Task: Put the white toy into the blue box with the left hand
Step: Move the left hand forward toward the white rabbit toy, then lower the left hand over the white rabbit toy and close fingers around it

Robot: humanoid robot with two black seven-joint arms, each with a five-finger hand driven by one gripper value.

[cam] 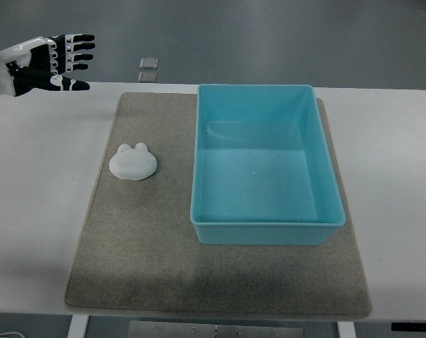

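PROGRESS: nothing placed; grasp, carry and release all judged outstanding | table | blue box empty, farthest from the left robot hand | white toy lying untouched, nearer below it | robot hand spread, holding nothing, off the table's far corner | HIDDEN: forearm cropped; right arm unseen

**Black-and-white robot hand**

Only the left hand shows, at the picture's upper left corner. Its wrist and the back of the hand wear a smooth, glossy white shell. The palm side is black. The fingers are black too, slim and jointed, with white segments across the knuckles like bands. The thumb is black with a white patch near its base.
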